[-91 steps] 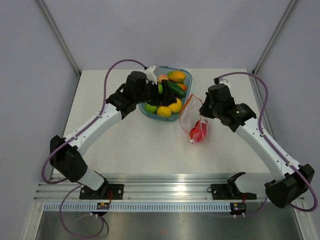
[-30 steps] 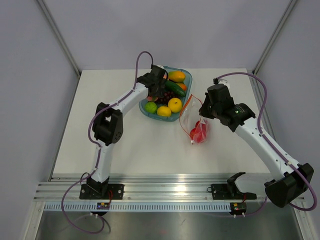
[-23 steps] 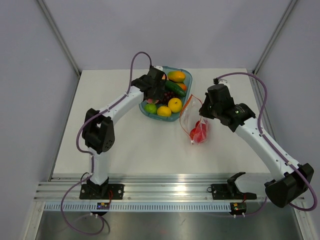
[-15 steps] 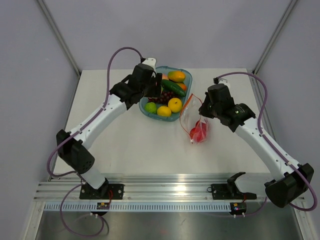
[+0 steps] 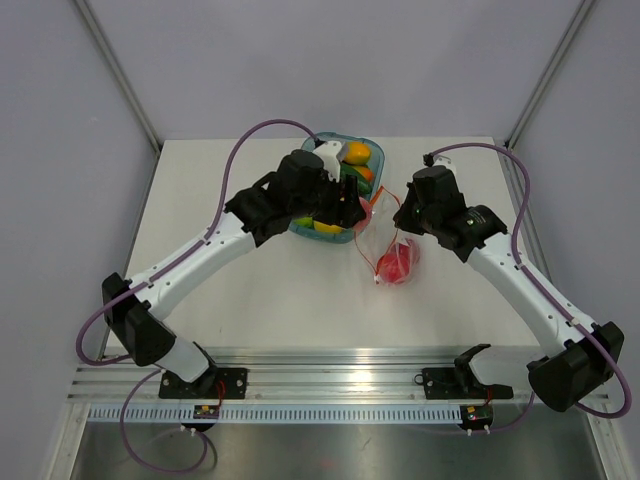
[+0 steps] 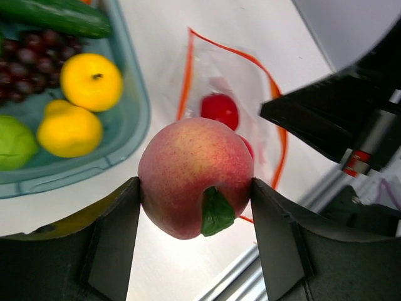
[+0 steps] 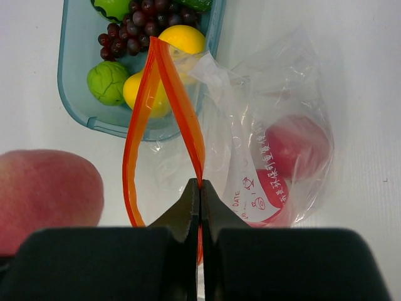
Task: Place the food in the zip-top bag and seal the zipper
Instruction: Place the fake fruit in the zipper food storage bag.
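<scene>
My left gripper [image 6: 195, 188] is shut on a pinkish peach [image 6: 195, 177] and holds it in the air just left of the bag's mouth, near the tray's right end [image 5: 347, 208]. The peach also shows in the right wrist view [image 7: 47, 194]. The clear zip-top bag [image 7: 276, 100] lies right of the tray with red apples [image 7: 294, 144] inside. My right gripper [image 7: 200, 185] is shut on one side of the red-orange zipper [image 7: 182, 106] and holds the mouth open in a loop. In the top view the bag [image 5: 385, 245] hangs below my right gripper [image 5: 400, 222].
The translucent blue tray [image 6: 135, 119] holds two yellow lemons [image 6: 93, 80], a green lime [image 6: 12, 141], a cucumber [image 6: 56, 17] and purple grapes [image 6: 28, 53]. Orange-green mangoes [image 5: 355, 152] lie at its far end. My right arm [image 6: 338, 119] is close on the right of the peach.
My left arm has moved from over the tray to beside the bag's mouth, with the peach in it. The right gripper and bag shifted slightly left.
</scene>
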You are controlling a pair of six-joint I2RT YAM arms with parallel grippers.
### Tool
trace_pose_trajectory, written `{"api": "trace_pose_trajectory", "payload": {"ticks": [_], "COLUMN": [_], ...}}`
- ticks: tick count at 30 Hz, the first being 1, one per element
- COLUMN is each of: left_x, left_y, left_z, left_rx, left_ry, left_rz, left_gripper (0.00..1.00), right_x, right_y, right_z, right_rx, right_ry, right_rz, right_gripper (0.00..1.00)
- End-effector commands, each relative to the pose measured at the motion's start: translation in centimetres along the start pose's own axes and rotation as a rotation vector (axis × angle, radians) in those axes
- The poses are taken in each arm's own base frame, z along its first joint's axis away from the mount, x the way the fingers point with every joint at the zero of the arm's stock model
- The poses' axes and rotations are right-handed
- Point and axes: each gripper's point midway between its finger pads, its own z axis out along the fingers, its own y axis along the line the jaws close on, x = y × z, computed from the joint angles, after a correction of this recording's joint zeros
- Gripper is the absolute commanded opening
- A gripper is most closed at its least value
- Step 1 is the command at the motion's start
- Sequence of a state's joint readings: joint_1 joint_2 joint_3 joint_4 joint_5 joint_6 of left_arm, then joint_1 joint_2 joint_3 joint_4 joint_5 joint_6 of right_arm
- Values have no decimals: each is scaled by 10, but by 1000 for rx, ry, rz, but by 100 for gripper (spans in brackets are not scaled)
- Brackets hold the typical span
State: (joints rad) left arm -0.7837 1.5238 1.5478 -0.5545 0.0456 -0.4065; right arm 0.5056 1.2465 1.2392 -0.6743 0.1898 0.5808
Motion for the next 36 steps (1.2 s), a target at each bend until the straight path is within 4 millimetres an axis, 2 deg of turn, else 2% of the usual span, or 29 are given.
{"api": "trace_pose_trajectory", "payload": {"ticks": [1,5,8,10,12,13,15,16,17,19,23,25,29,31,32,33,34,35,36], "left_x": [-14,-5,3,5,12,14,18,19,19,17,7,-1,-17,-25,-21,-26,-28,-25,-22], "left_y": [-44,-59,-58,-57,-55,-54,-56,-56,-59,-60,-62,-61,-37,-14,-4,18,28,50,60], "left_z": [-4,7,23,31,42,45,51,52,52,49,36,22,-1,-6,-10,-11,-12,-11,-10], "left_rx": [194,271,266,261,252,250,261,265,274,278,278,268,163,116,108,72,62,25,-3], "left_ry": [-46,-13,20,28,50,61,84,90,88,84,53,24,-63,-96,-94,-107,-115,-110,-106], "left_rz": [-40,-61,-69,-72,-72,-73,-76,-78,-76,-70,-46,-25,-4,-32,-54,-104,-129,-166,-172], "left_gripper": [44,44,44,48,55,70,81,86,96,99,98,93,82,77,76,75,73,73,73], "right_x": [-12,-11,-11,-12,-12,-13,-14,-14,-15,-15,-14,-13,-13,-13,-13,-13,-13,-13,-11], "right_y": [6,5,6,6,5,5,4,3,3,1,0,0,-1,-1,-1,-1,-1,-1,-1], "right_z": [-6,-8,-9,-11,-13,-15,-18,-18,-19,-20,-18,-17,-18,-19,-19,-20,-20,-20,-19], "right_rx": [-29,-30,-33,-36,-33,-37,-32,-31,-29,-25,-18,-15,-11,-15,-14,-19,-20,-20,-20], "right_ry": [-44,-43,-39,-43,-47,-50,-57,-58,-61,-62,-58,-56,-57,-60,-59,-59,-58,-58,-51], "right_rz": [16,18,19,21,22,21,23,22,22,21,19,17,15,16,16,16,15,13,7], "right_gripper": [0,0,0,0,0,0,0,0,0,0,0,0,0,0,0,0,0,0,0]}}
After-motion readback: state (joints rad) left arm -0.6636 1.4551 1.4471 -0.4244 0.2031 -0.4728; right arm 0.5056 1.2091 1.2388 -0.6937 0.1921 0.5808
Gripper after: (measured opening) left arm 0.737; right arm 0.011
